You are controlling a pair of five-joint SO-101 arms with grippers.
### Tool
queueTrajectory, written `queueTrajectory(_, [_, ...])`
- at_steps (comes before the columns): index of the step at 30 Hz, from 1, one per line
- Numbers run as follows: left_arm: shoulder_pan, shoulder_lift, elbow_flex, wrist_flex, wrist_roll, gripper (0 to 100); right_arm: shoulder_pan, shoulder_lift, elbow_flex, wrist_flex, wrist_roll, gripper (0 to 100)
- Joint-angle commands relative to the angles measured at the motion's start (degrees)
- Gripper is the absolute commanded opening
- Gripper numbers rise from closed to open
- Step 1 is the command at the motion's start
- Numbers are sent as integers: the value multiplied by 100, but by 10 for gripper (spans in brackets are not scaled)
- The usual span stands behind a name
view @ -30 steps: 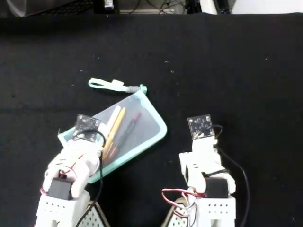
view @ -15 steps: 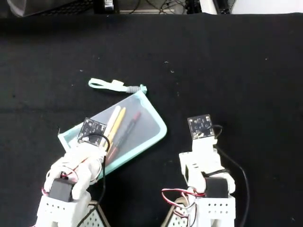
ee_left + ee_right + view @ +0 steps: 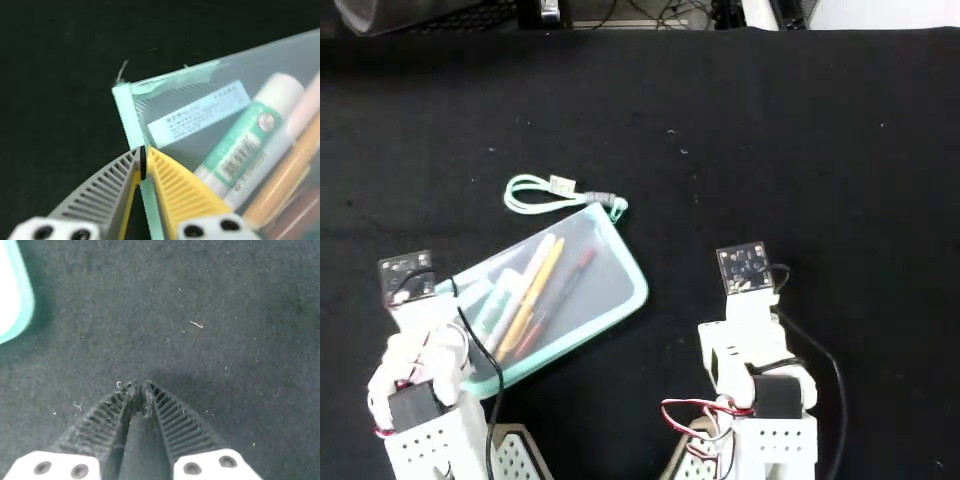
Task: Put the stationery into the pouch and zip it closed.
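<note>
The translucent pouch point(image 3: 595, 285) with mint trim lies slanted on the black table, and its zipper end points to the far side. Inside it are a glue stick point(image 3: 245, 145), a yellow pencil point(image 3: 535, 295) and a dark red pen point(image 3: 565, 285). A mint strap point(image 3: 535, 190) curls in a loop off the far corner. My left gripper point(image 3: 142, 157) is shut on the pouch's mint edge point(image 3: 127, 115), close to its near-left corner. My right gripper point(image 3: 137, 390) is shut on nothing, just above bare cloth right of the pouch point(image 3: 12, 300).
Black cloth covers the whole table point(image 3: 800, 150). Both arm bases stand at the near edge, the right one point(image 3: 755, 400) about a hand's width from the pouch. Cables and equipment sit beyond the table's far edge.
My left arm has swung left with the pouch edge in its grip, dragging and turning the pouch leftward. The strap has curled into a loop. The right arm has not moved.
</note>
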Motion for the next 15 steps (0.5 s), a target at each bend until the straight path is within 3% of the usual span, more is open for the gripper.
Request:
queueTrajectory(1, [-523, 0, 101, 35, -26, 36, 44, -268, 13, 18, -44, 14])
queueTrajectory(5, [-840, 0, 101, 35, -26, 36, 44, -268, 13, 18, -44, 14])
queueTrajectory(15, [-479, 0, 101, 35, -26, 37, 44, -268, 13, 18, -44, 14])
